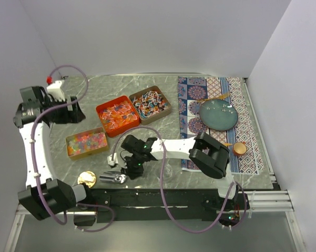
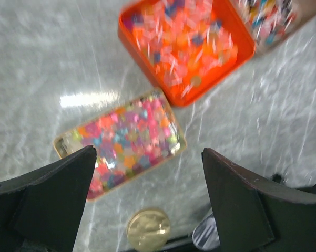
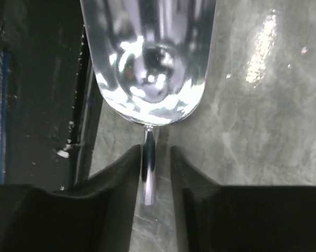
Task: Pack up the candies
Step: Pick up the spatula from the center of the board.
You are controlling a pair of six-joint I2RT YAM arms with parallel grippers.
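Three open tins hold the candies: bead-like multicoloured pieces in a gold tin point(image 1: 85, 143) point(image 2: 121, 142), wrapped pieces in an orange tin point(image 1: 117, 115) point(image 2: 184, 47), and mixed wrapped pieces in a brown tin point(image 1: 150, 103) point(image 2: 268, 18). A silver scoop point(image 1: 113, 178) point(image 3: 150, 58) lies near the table's front edge. My right gripper point(image 1: 127, 169) point(image 3: 155, 163) straddles its thin handle point(image 3: 149, 163); the handle lies against the left finger, and a gap shows on the right. My left gripper point(image 1: 72, 112) point(image 2: 150, 178) is wide open and empty, high above the bead tin.
A round gold lid point(image 1: 87, 179) point(image 2: 148, 229) lies left of the scoop. A teal plate point(image 1: 218, 114) and a small orange cup point(image 1: 239, 148) sit on a patterned mat point(image 1: 200, 89) at the right. The black table edge point(image 3: 37, 105) runs beside the scoop.
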